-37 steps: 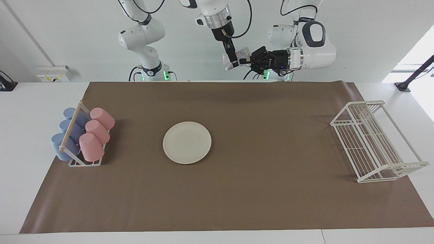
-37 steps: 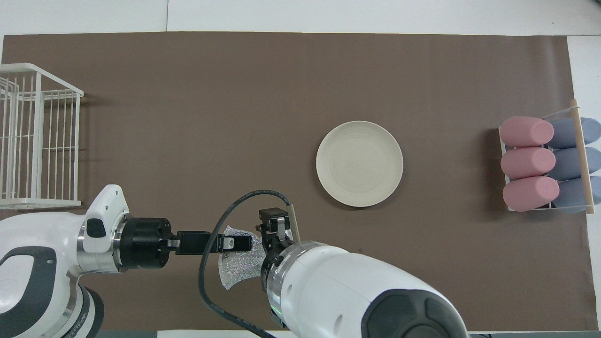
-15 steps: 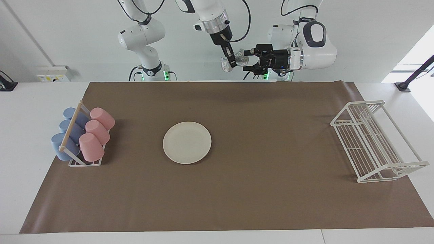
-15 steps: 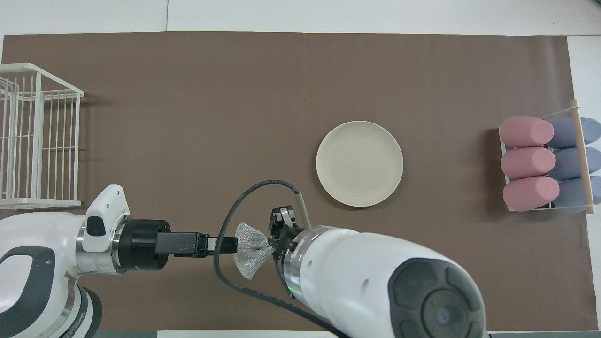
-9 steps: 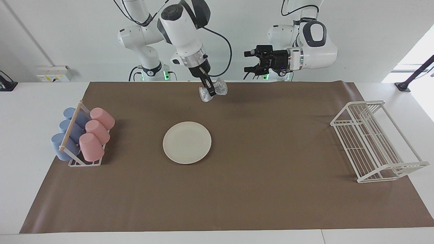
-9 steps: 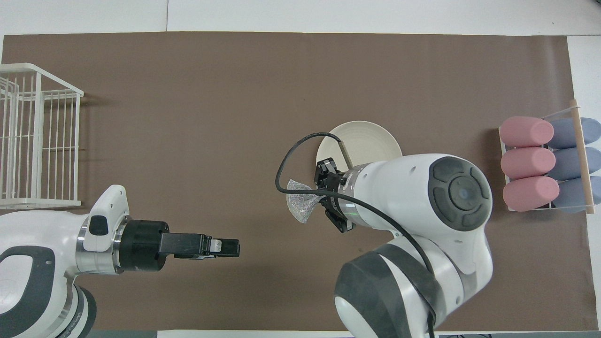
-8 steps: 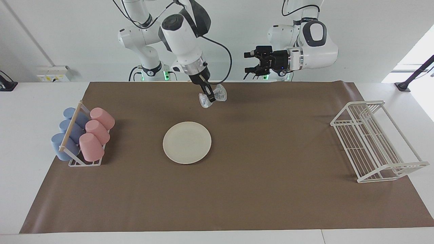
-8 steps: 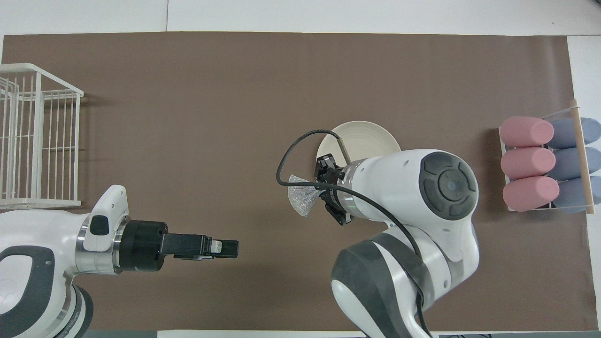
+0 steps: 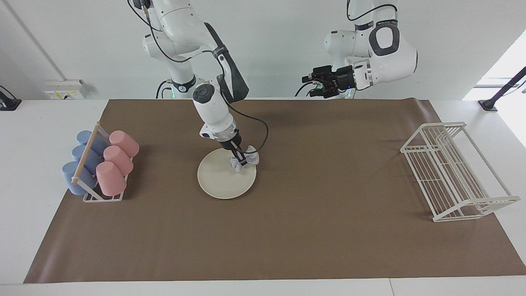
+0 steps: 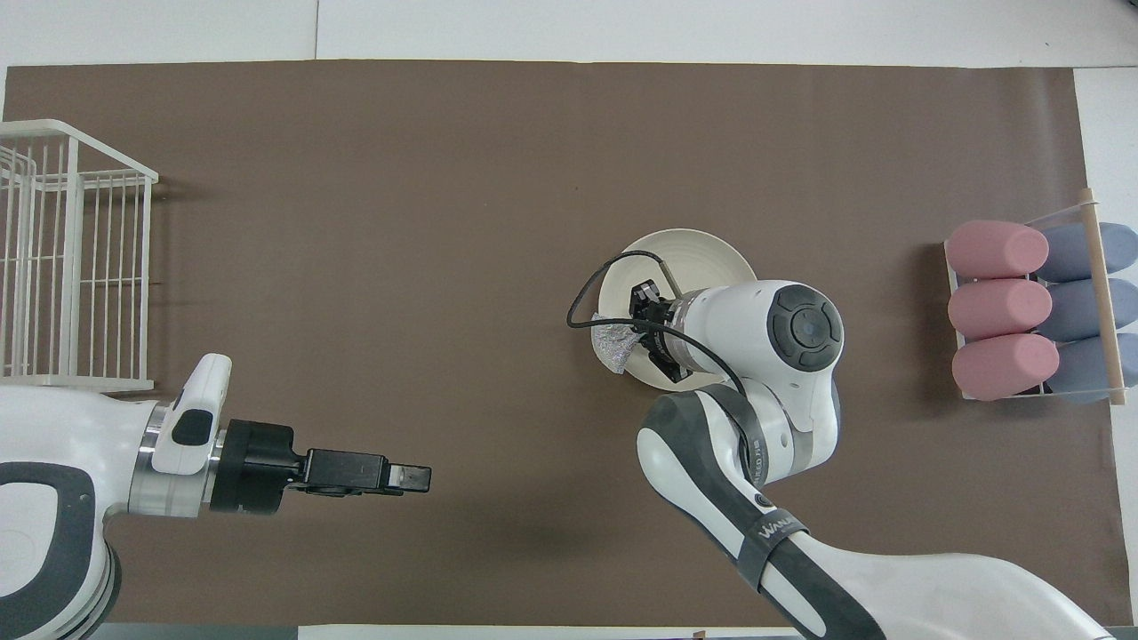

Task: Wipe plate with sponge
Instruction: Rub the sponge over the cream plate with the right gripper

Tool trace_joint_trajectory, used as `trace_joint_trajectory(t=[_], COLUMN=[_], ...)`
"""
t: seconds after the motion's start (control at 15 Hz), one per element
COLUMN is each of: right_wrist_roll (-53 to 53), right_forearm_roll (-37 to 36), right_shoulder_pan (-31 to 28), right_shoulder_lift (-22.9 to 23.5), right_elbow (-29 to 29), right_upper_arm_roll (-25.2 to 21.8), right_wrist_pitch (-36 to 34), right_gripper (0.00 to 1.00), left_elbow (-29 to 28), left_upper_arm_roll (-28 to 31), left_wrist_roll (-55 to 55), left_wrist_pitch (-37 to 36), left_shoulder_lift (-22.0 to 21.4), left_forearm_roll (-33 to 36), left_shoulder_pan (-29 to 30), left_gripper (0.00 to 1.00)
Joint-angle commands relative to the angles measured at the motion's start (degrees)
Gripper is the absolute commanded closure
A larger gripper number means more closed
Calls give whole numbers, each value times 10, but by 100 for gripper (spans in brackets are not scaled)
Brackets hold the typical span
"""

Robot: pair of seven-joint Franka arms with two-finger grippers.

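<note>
Facing view: my right gripper [image 9: 241,159] is down at the plate [image 9: 224,181], jaws closed tight on the middle of the sponge [image 9: 245,160], which bunches out either side like a bow. I judge the pad is at or just above the plate's edge nearer the robots, placed to begin wiping. My left gripper [image 9: 309,79] is drawing back, raised over the table edge by the bases, jaws apart and empty. Overhead view: the sponge [image 10: 613,344] overlaps the plate's [image 10: 702,244] rim toward the left arm's end; contact is unconfirmed here.
</note>
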Motion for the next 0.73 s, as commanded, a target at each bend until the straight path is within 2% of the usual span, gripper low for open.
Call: trace_joint_trajectory(t=[0.0,0.2,0.4,0.66], right_wrist_roll=[-50,-123,-202,-209], right_forearm_roll=[6,6,6,6], right_shoulder_pan=[-27,-61,-102,-105], right_shoulder_lift=[8,18,22,22], right_elbow=[-18,-33,-35,-37], right_upper_arm_roll=[8,8,8,8], right_wrist_pitch=[12,32,30,31], right_gripper=[100,100,100,100], left_elbow=[23,56,73,101], left_upper_arm_roll=[-4,-4,-5,-5], left_wrist_roll=[-8,-10,-2,5], left_wrist_pitch=[-42,-52,-50,-44], left_shoulder_lift=[9,31,36,52], left_forearm_roll=[75,164,236,338], left_shoulder_pan=[32,36,48,48], left_gripper=[0,0,0,0])
